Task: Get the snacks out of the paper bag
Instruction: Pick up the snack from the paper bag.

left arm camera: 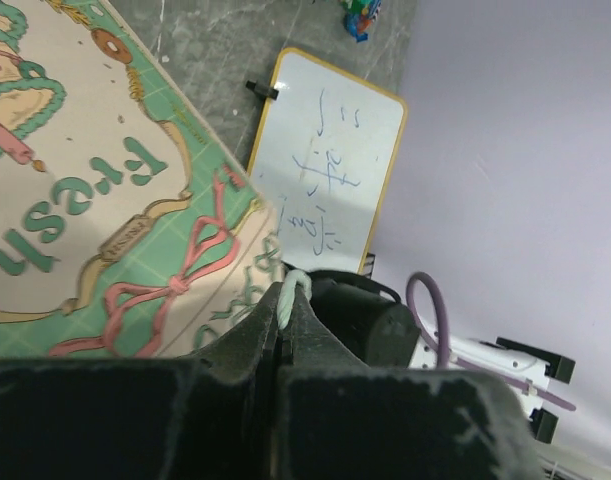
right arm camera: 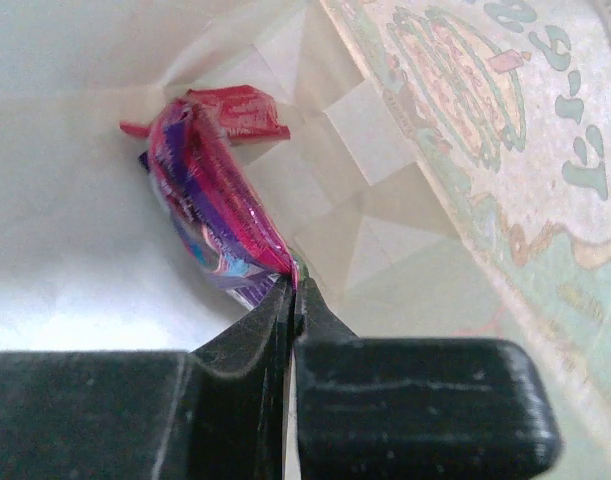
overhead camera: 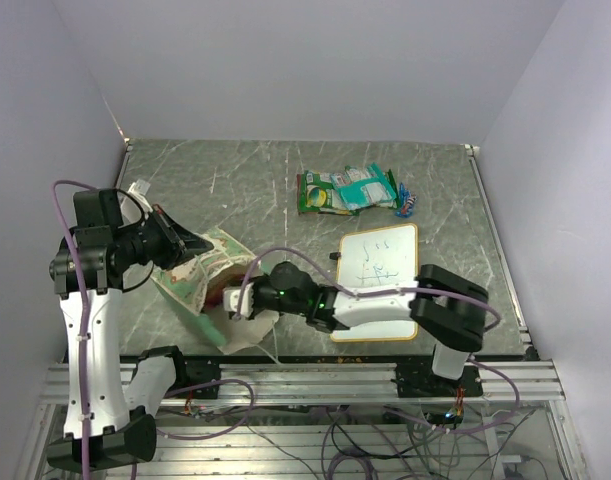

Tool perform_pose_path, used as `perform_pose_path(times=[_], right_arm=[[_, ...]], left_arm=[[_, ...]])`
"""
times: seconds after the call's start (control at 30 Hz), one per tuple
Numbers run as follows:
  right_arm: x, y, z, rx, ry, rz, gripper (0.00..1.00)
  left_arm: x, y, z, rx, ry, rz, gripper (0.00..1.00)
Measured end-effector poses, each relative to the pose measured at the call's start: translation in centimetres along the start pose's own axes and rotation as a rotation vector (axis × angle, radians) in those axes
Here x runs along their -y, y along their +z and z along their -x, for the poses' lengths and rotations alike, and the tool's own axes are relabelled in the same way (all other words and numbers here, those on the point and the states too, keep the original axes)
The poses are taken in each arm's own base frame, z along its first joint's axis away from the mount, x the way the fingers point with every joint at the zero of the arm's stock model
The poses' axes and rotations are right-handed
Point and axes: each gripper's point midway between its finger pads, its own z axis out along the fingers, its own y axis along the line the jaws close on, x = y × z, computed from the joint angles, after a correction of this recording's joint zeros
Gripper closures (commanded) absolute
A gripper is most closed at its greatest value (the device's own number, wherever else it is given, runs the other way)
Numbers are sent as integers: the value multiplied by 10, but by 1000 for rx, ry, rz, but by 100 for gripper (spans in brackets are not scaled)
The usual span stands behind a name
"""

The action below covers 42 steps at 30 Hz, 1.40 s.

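The paper bag [overhead camera: 213, 266] lies on its side at the near left, mouth toward the arms. Its printed green and cream face [left arm camera: 105, 180] fills the left part of the left wrist view. My left gripper [overhead camera: 198, 245] is shut on the bag's white string handle [left arm camera: 294, 283], which pokes out between the fingertips of the left gripper [left arm camera: 288, 297]. My right gripper [overhead camera: 231, 300] reaches into the bag's mouth. Inside, the right gripper [right arm camera: 294, 284] is shut on the corner of a glossy purple and pink snack packet [right arm camera: 200, 190]. A red packet [right arm camera: 240, 110] lies behind it against the cream inside [right arm camera: 75, 230].
Green snack packets [overhead camera: 345, 190] and a small blue wrapped candy [overhead camera: 407, 203] lie on the table at the far right. A whiteboard [overhead camera: 380, 270] with writing lies under my right arm, and it also shows in the left wrist view [left arm camera: 330, 160].
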Motion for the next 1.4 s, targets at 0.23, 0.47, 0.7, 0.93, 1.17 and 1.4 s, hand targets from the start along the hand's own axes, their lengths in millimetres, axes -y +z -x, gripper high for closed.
perform_pose_path(times=[0.23,0.47,0.7,0.93,1.17,1.4], right_arm=[[-2,-40,10,3,135,10,100],[4,-48,9,-22,260,-18,100],[14,-52,11,-36,420,-44,100],[17,-62,24,-23,582,-53,100],[19,-74,29,-62,682,-57,100],[46,-91,45,-60,755,-135,100]], left_arm=[[3,8,11,47,-46,-32,93],[5,11,18,59,-65,-45,93],[4,13,20,54,-70,-41,93],[7,8,16,68,-52,-55,93],[5,5,9,69,-26,-56,93],[-10,2,-7,41,-5,-10,93]])
